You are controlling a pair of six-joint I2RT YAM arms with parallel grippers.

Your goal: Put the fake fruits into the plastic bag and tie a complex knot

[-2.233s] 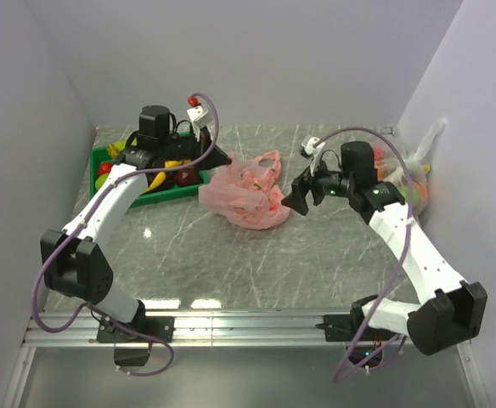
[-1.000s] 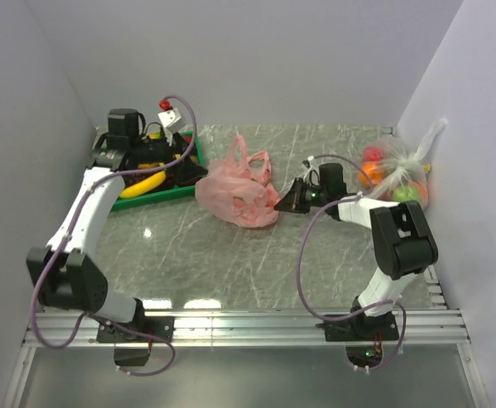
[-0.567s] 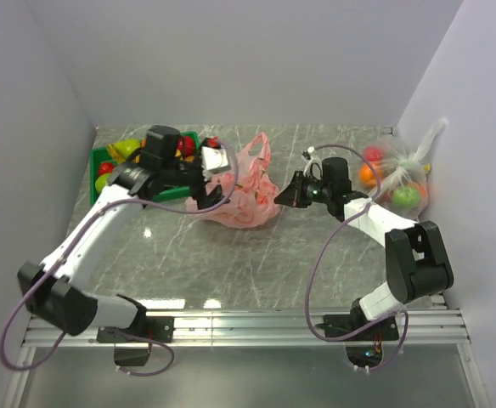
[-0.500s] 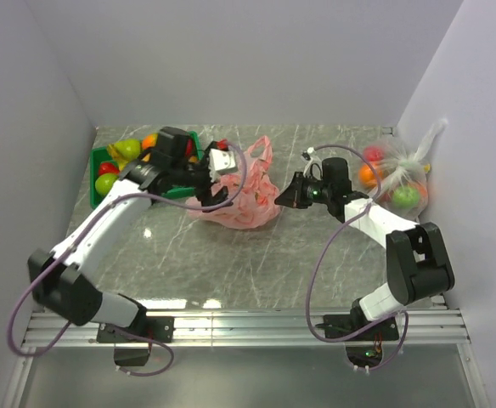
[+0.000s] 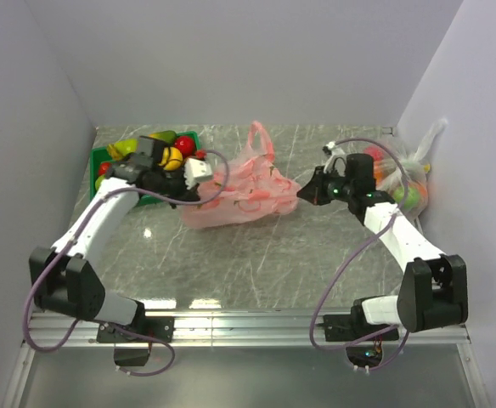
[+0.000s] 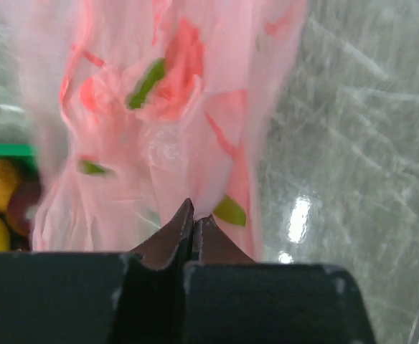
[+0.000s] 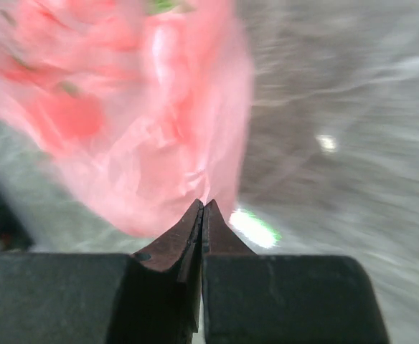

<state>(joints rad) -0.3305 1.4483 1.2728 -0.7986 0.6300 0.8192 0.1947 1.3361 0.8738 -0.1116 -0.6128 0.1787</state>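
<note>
The pink plastic bag is held up above mid-table, pulled wide between both grippers, with one handle loop standing up. My left gripper is shut on the bag's left edge; in the left wrist view its tips pinch the pink film. The right gripper is shut on the bag's right edge, and its tips clamp pink film. Fake fruits, among them a red one and a yellow one, sit in the green tray. Red and green patches show through the bag. No knot is visible.
A clear bag of orange and green fruit leans against the right wall. The tray sits in the back-left corner by the left wall. Both arms' cables loop over the marble tabletop. Aluminium rails run along the near edge.
The left gripper came down at the bag and closed on its left edge. The right gripper drew its edge rightward, so the bag now is stretched wide.
</note>
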